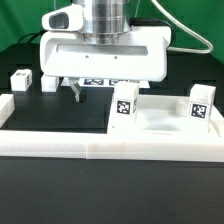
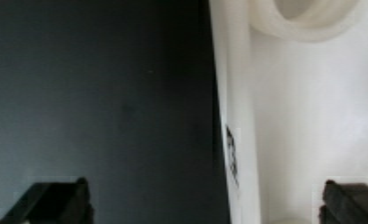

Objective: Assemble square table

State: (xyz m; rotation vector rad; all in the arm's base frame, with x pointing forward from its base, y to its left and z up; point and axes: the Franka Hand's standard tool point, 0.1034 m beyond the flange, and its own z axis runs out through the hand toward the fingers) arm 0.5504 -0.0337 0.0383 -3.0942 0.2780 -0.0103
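Wrist view: gripper [image 2: 206,203] spread wide, holding nothing, straddling the slab [image 2: 314,120] edge. One fingertip [image 2: 355,200] hangs over the slab. If it descends like this, it could jab the slab's top and shove it askew.

The square slab [image 1: 160,122] lies flat and white at the exterior view's right; one tagged leg [image 1: 124,103] stands upright at its left corner, another leg [image 1: 200,105] at its right — two loose legs [image 1: 20,82] sit close together, on the left.

Hand [image 2: 204,203] spread wide, white slab [image 2: 305,130] edge between fingertips [image 2: 56,200]
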